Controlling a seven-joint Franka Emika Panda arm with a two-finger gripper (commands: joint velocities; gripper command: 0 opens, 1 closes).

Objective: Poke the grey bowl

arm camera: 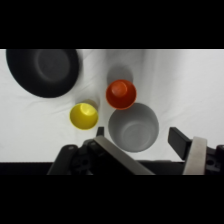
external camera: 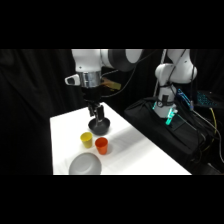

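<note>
Looking across the white table from the side: at the near left, the grey bowl, wide, shallow and upright, close to the table's near edge. Just beyond it, a yellow cup, upright, mouth open to the top. A little to the right, coming down from above, the white arm with the hand hanging high, only seeming from here to be over the dark bowl at the far side of the group. Right of the yellow cup and just beside it, an orange cup, also upright, between the dark bowl and the grey bowl. Well above the grey bowl, the hand. Further right, off the table, a black bag with cables, and above it a second white arm.

Seen from the wrist, left to right: dark bowl at the upper left, yellow cup below it, orange cup in the middle, grey bowl just under the orange cup and near touching it. Hand spread wide, one finger at the grey bowl's left rim and the other clear to its right, nothing pinched between them.
</note>
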